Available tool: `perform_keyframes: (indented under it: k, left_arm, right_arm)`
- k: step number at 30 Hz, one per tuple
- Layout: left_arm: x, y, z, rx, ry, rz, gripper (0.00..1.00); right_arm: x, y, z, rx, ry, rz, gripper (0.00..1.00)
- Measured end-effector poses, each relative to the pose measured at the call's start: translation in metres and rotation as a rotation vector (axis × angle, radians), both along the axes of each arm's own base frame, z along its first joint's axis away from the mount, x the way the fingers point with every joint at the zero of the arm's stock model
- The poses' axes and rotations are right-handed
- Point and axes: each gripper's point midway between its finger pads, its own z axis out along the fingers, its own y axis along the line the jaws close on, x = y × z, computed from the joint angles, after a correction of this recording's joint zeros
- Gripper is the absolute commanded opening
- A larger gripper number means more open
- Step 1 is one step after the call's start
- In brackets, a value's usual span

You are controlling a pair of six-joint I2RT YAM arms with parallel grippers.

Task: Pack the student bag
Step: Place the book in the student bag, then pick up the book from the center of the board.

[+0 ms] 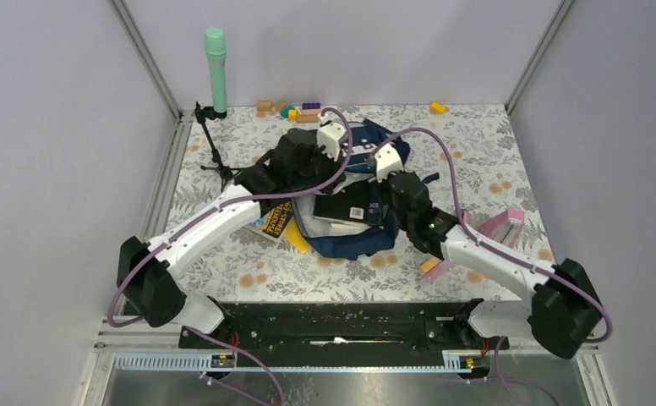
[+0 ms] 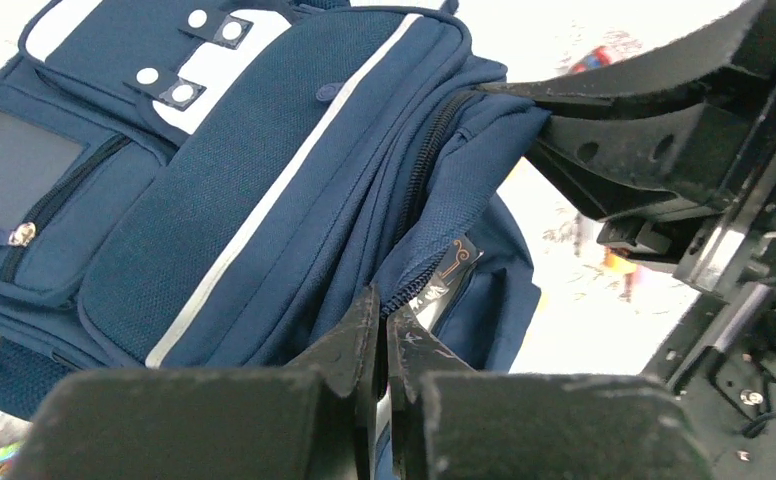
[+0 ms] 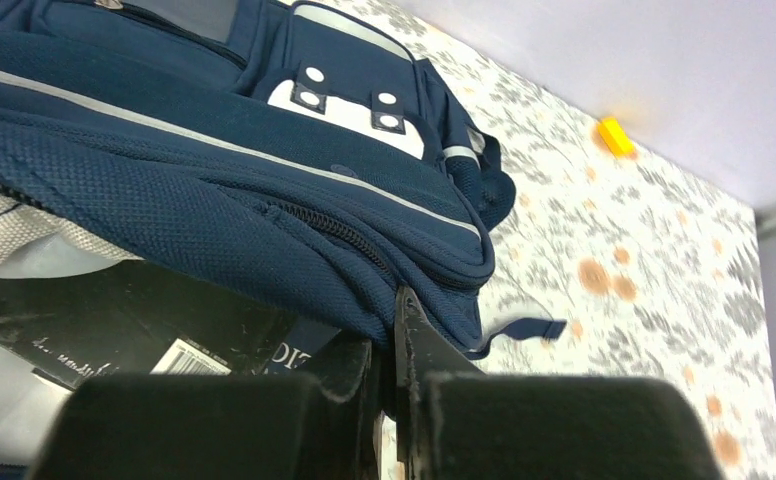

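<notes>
The student bag (image 1: 352,247) lies flat at the middle of the counter (image 1: 494,152), between the two arms, with its long axis running roughly from the near side to the far side. The left arm (image 1: 210,227) has its jaws closed, pinching the zip edge of the main opening. The right arm (image 1: 485,254) has its jaws closed too, on the fabric rim of the same opening at the other side (the left wrist view shows that pinch plainly). A black book (image 1: 347,205) lies in the mouth on pale lining, partly under the upper flap. The bag is thus directly ahead of both sets of jaws and touching them; neither arm is clearly nearer. Judgement: the coming move turns on the left jaws letting go of the edge while the right jaws keep holding it. A yellow-and-black book (image 1: 279,225) lies just beside the bag, on the left arm's side.
</notes>
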Motion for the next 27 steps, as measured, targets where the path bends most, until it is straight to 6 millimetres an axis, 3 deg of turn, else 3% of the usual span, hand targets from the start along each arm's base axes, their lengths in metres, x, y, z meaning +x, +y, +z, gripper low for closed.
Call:
perform_keyframes:
  k: [4, 7, 10, 15, 20, 23, 27]
  left_arm:
    - [-0.001, -0.019, -0.001, -0.051, 0.015, -0.044, 0.62]
    - [0.006, -0.016, 0.005, -0.077, 0.003, -0.003, 0.84]
    - [0.009, 0.001, 0.007, -0.117, -0.008, 0.100, 0.98]
    - [-0.024, 0.057, -0.002, -0.219, 0.015, 0.315, 0.99]
    - [-0.046, 0.092, -0.009, -0.353, 0.070, 0.481, 0.99]
    - [-0.055, 0.106, -0.037, -0.391, 0.140, 0.562, 0.99]
    - [-0.069, 0.129, -0.100, -0.399, 0.274, 0.689, 0.99]
  right_arm:
    - [-0.018, -0.032, -0.004, 0.033, 0.001, -0.121, 0.00]
    - [-0.026, -0.052, -0.008, 0.036, 0.007, -0.204, 0.00]
    - [-0.028, -0.061, -0.012, 0.038, 0.013, -0.254, 0.00]
    - [-0.029, -0.064, -0.018, 0.050, 0.024, -0.276, 0.00]
    - [-0.030, -0.064, -0.020, 0.063, 0.028, -0.279, 0.00]
    - [-0.030, -0.063, -0.020, 0.072, 0.031, -0.281, 0.00]
    - [-0.030, -0.063, -0.021, 0.084, 0.034, -0.284, 0.00]
